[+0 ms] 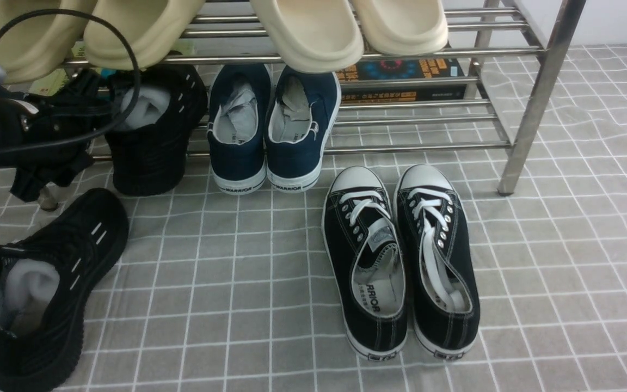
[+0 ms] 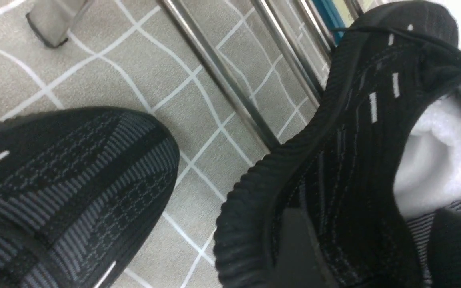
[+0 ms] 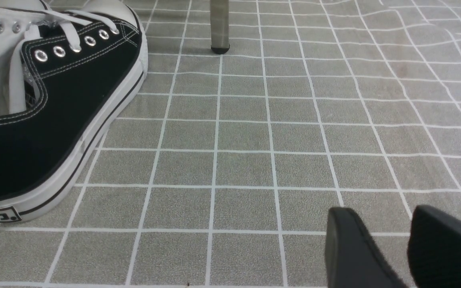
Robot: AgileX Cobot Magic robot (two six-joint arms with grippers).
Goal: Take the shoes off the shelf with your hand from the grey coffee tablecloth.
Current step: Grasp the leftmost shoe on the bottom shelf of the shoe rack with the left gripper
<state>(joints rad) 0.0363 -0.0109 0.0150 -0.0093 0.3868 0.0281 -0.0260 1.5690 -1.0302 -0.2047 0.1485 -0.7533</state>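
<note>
One black knit shoe [image 1: 52, 283] with white dashes lies on the grey coffee tablecloth [image 1: 248, 261] at the front left; its toe [image 2: 66, 192] fills a corner of the left wrist view. Its mate [image 1: 155, 147] rests on the lower tier of the silver shelf [image 1: 411, 147], heel toward me, white stuffing showing. My left hand [image 1: 93, 109] reaches toward that shoe [image 2: 334, 160]. The left gripper [image 2: 372, 216] is open, both fingers still outside the shoe. My right gripper [image 3: 386, 224] hovers low over bare cloth, its jaws a little apart and empty.
A navy white-soled pair [image 1: 272, 130] stands on the lower tier beside the black shoe. A black canvas pair [image 1: 400, 261] sits on the cloth in front; one of them [image 3: 54, 112] lies near my right gripper. Cream slippers [image 1: 302, 32] and a book [image 1: 400, 76] occupy the shelf. A shelf leg [image 1: 531, 109] stands at the right.
</note>
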